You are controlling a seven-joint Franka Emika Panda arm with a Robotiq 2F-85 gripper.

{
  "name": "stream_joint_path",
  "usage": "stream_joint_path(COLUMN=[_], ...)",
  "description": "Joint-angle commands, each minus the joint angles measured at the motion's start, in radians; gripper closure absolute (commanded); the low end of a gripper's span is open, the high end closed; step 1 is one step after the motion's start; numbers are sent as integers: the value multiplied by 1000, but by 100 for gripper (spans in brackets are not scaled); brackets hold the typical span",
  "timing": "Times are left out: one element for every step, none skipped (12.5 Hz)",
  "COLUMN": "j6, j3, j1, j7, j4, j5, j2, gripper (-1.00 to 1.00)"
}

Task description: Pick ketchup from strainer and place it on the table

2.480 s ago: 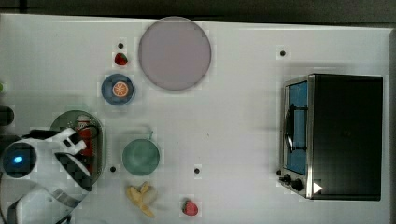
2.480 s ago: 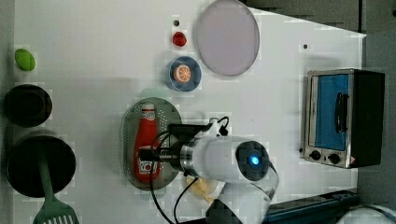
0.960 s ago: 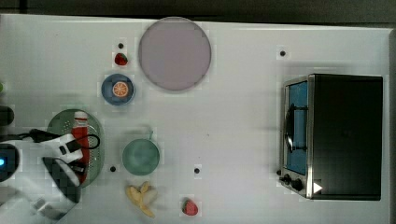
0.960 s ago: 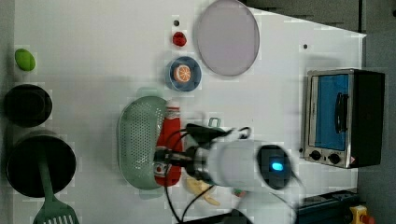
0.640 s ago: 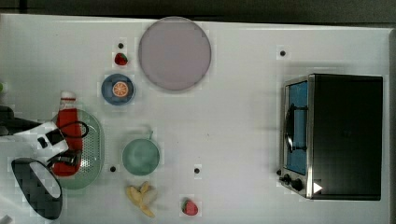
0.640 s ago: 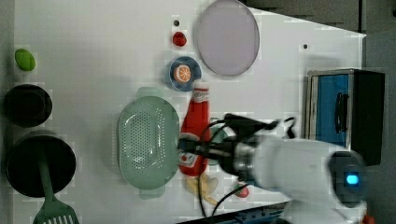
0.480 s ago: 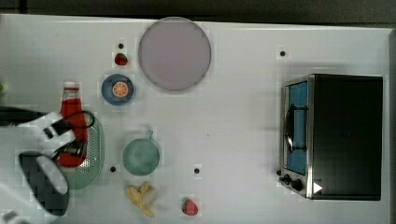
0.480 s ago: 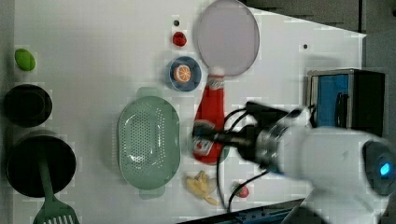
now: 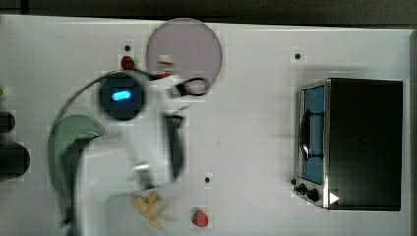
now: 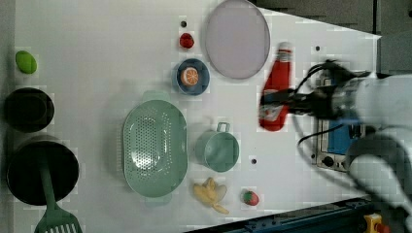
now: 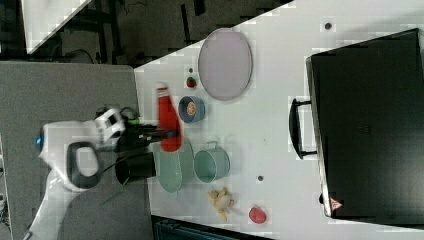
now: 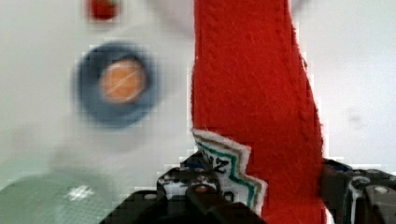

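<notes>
Ketchup (image 10: 275, 87) now out of the perforated oval strainer (image 10: 154, 147) — fuzzy red bottle pinched in the gripper (image 10: 286, 103).

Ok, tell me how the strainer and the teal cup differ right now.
The strainer is a pale green oval, its walls full of small holes; the teal cup is round, solid-walled and a deeper teal. The strainer is clearly larger than the cup. The cup has a small loop handle. Both sit empty on the table.

Ketchup (image 12: 254, 93) looks like fuzzy red felt cloth, stitched label edge. Strainer (image 10: 154, 145) matt pale green plastic, perforated. Surface (image 10: 97, 58) smooth matt white. Toaster oven (image 9: 364, 142) dark metal, slight sheen. Plate (image 10: 236, 38) smooth lilac, matt.
</notes>
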Motion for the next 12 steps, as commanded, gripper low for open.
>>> stream_joint_path(j6=[-9,5,28,52,77,108,149,192,232,267,297,328], j3=[-119,-159,-192,-216,-231,-238,-237,-234,-232,-230,-230,-229], j1=[-78,-80,-80,-81,-81,-81,-81,-79,-77,-76,-76,-76], j7=[-203,-243,-266,-272,-272,-272,-272,-272,-272,-272,-272,-272], j4=[-50,-71,-94,-119,-144,-166,-185,-196,-202,-204,-204,-204], j5=[-4,-4,-4,-4,-4,-4,-4,-4,-4,-4,-4,-4], j2=[-10,-9,-6,-2,8,24,49,80,117,156,195,229], gripper=[-25,-25,-25,-25,-25,-25,-25,-25,-25,-25,-25,-25])
